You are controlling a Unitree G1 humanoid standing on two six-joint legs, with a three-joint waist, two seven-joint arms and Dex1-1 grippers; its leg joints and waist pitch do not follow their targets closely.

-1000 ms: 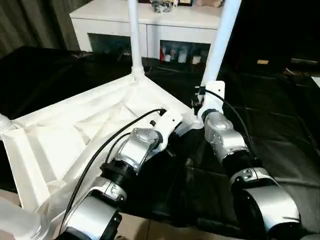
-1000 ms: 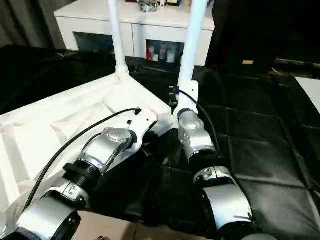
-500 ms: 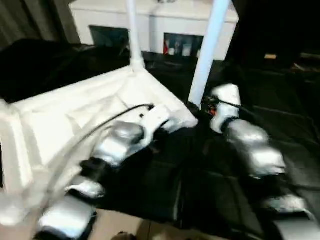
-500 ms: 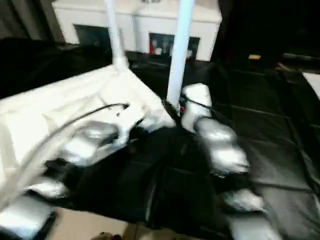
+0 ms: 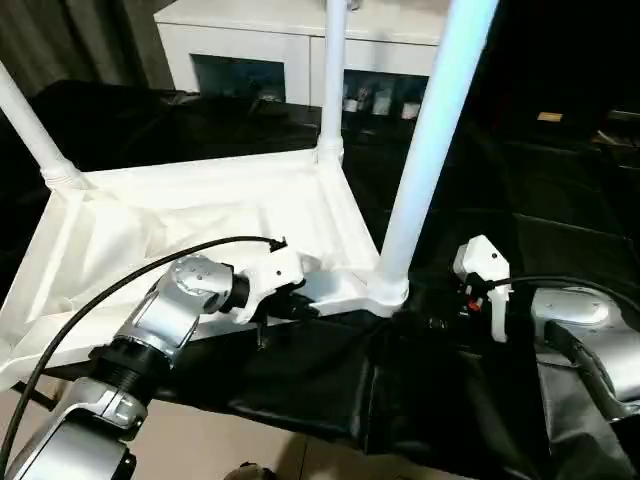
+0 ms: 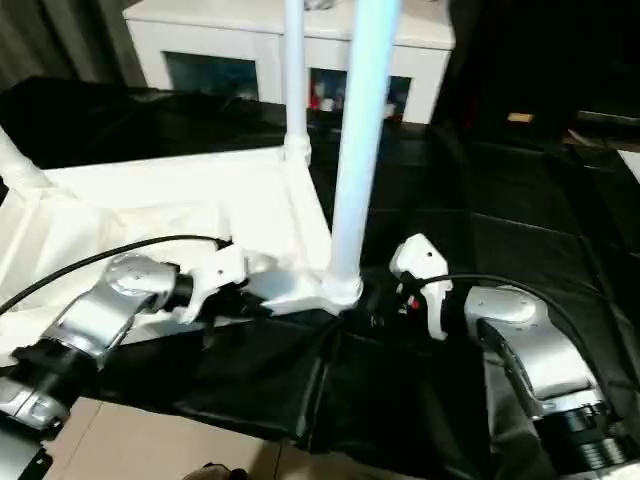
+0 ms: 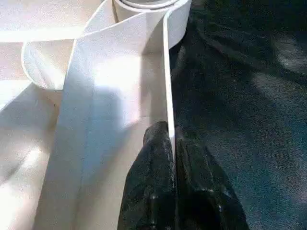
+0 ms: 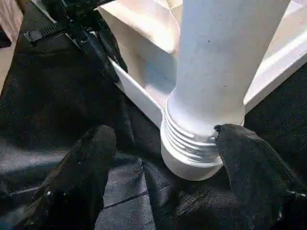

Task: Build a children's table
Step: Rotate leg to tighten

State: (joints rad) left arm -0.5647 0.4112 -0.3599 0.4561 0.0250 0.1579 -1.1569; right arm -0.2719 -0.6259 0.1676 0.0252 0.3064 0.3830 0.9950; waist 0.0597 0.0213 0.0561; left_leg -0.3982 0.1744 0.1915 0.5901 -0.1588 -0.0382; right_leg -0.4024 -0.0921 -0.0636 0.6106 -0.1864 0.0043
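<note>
- The tabletop lies upside down on a black padded cover, its ribbed underside facing up, and fills the head view from about 9 o'clock to the centre.
- Three legs stand upright in its corner sockets: the near leg just right of centre, a far leg toward 12 o'clock, and a left leg toward 10 o'clock.
- The left gripper has its two black fingers pressed together on the tabletop's thin near rim, one finger on each face of the wall, a little way along from the near leg's corner socket.
- The right gripper sits low at the near corner, toward 4 o'clock of the head view. Its fingers are spread wide, both still short of the near leg's threaded base.
- One right finger overlaps the ribbed collar in the right wrist view, without touching it; the other stands apart from it, over the black cover.
- In the right wrist view the left gripper's fingers show beyond the socket, on the rim.
- A white cabinet with glass-fronted compartments stands behind the tabletop at 12 o'clock.
</note>
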